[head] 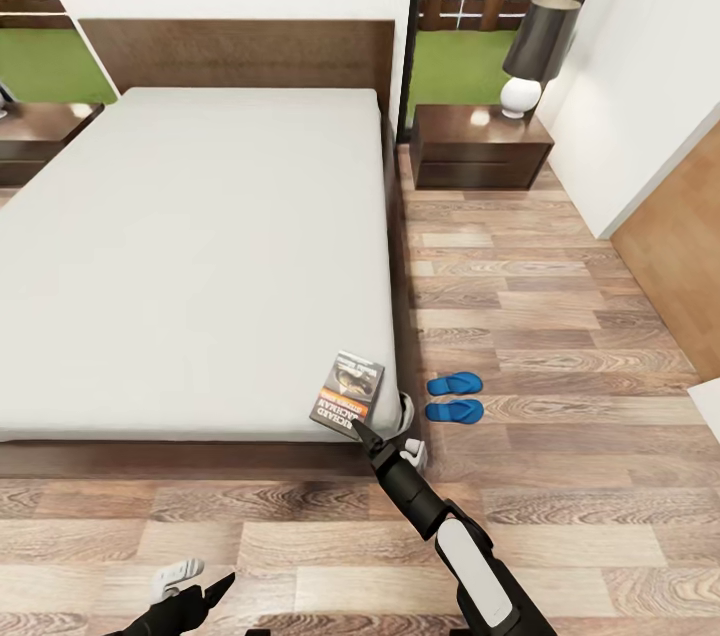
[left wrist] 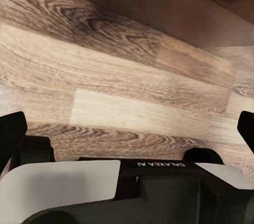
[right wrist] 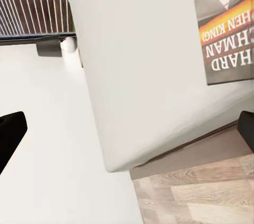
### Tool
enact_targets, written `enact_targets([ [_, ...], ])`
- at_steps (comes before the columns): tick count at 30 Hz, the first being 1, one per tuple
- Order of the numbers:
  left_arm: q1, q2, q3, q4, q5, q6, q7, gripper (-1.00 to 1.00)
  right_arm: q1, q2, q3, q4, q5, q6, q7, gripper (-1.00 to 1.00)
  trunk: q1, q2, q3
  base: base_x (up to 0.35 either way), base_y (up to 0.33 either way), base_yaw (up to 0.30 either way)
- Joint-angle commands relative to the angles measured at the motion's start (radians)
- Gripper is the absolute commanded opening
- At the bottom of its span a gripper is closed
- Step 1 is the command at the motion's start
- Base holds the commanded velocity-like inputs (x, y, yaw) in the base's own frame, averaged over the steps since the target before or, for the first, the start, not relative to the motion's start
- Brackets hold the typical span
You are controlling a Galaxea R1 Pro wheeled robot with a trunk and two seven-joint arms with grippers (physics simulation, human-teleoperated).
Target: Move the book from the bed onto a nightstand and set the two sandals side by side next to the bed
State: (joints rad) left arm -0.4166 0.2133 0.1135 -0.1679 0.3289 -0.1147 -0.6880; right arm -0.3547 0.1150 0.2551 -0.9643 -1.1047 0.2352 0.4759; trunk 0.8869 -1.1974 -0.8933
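The book [head: 347,390] lies flat on the bed's pale mattress [head: 200,246], close to its near right corner. My right gripper [head: 358,428] hovers just short of the book's near edge, open, with nothing between its fingers. In the right wrist view the book [right wrist: 225,28] lies beyond the spread fingertips [right wrist: 10,134], on the mattress [right wrist: 143,65]. The two blue sandals [head: 455,383] [head: 455,410] lie side by side on the floor right of the bed. One nightstand [head: 480,146] stands at the bed's far right, another [head: 45,131] at its far left. My left gripper [head: 205,594] hangs open low over the floor [left wrist: 127,76].
A lamp [head: 530,56] with a dark shade and white base stands on the right nightstand. The bed's dark frame [head: 200,461] runs along the near side. A white wall and a wooden panel [head: 670,266] bound the wood floor at the right.
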Motion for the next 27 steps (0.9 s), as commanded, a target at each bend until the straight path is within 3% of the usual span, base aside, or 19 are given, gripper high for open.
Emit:
enact_targets([
  [1,-0.001,-0.001,0.008,0.001,-0.007,-0.003,-0.004,1.00,0.000,0.000,0.000,0.000,-0.011,0.007,0.001,1.00,0.004,-0.008,-0.004,0.000,0.000,0.000],
  [27,-0.001,-0.002,0.008,0.001,-0.007,-0.003,-0.004,1.00,-0.001,0.000,0.000,0.000,-0.010,0.006,0.000,1.00,0.104,-0.190,-0.085,0.000,0.000,0.000],
])
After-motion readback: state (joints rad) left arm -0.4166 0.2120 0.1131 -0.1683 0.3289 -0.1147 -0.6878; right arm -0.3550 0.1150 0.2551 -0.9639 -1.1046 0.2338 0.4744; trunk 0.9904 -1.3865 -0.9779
